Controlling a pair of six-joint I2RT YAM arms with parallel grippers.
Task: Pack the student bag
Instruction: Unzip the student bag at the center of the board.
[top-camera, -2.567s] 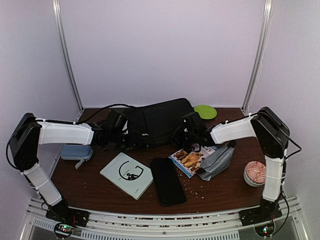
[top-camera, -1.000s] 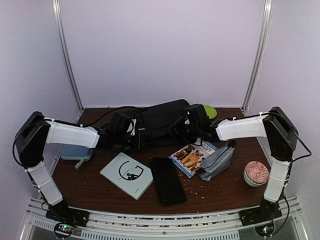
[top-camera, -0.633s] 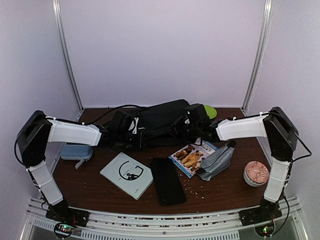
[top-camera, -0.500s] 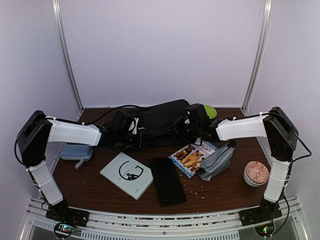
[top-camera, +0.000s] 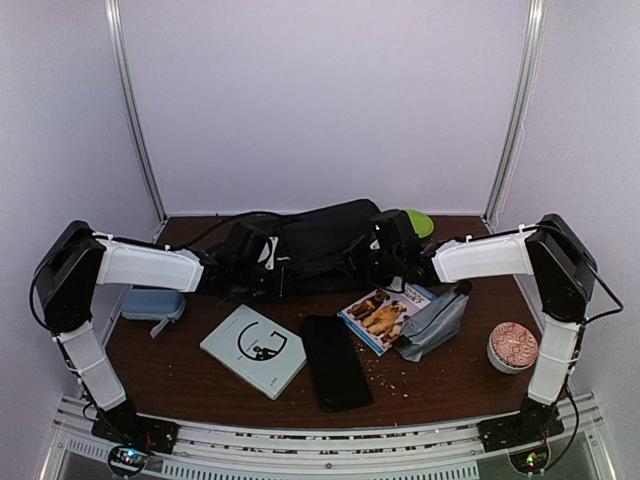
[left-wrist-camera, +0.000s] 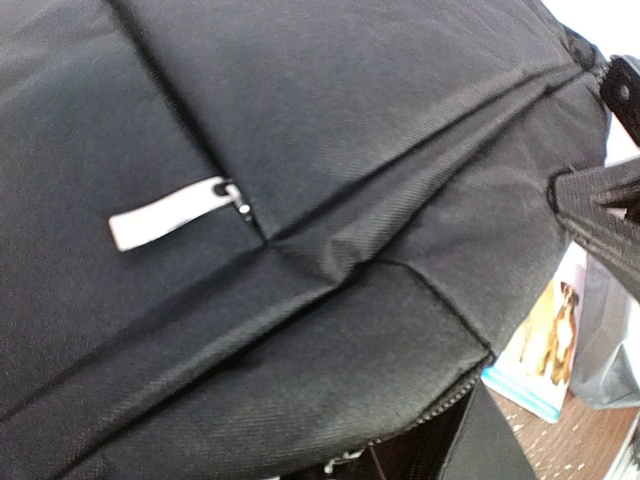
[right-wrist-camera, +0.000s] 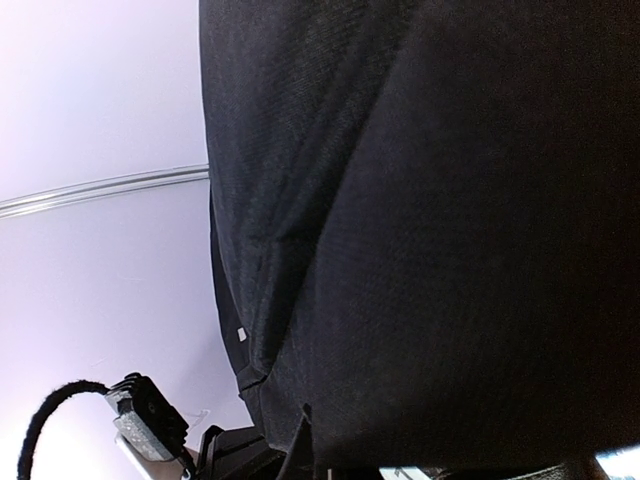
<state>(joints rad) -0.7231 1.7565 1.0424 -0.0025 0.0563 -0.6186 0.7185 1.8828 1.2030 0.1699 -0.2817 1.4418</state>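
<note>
The left hand is pressed into the left end of the student bag and the right hand into its right end. From above neither hand's fingers can be made out against the black fabric, so I cannot tell how far open they are or whether they have hold of anything. The bag lies at the back of the surface. A couple of seconds ago it had much the same shape and both hands sat slightly further left. They have since shifted slightly to the right, and the bag still looks bunched and humped between them. In the last half second almost nothing has shifted. To my eye that means the bag is being propped or opened for loading, and no packing has begun. The pale book, the slim black case and the picture book all lie in front of the bag, outside it. The left wrist camera is filled by the bag, with a white zip tab on it and a line of zip teeth along its lower edge. A black gripper finger shows plainly at the right edge there. The right wrist camera sees the bag close up against the pale wall, with a black gripper part and a cable at the lower left.
</note>
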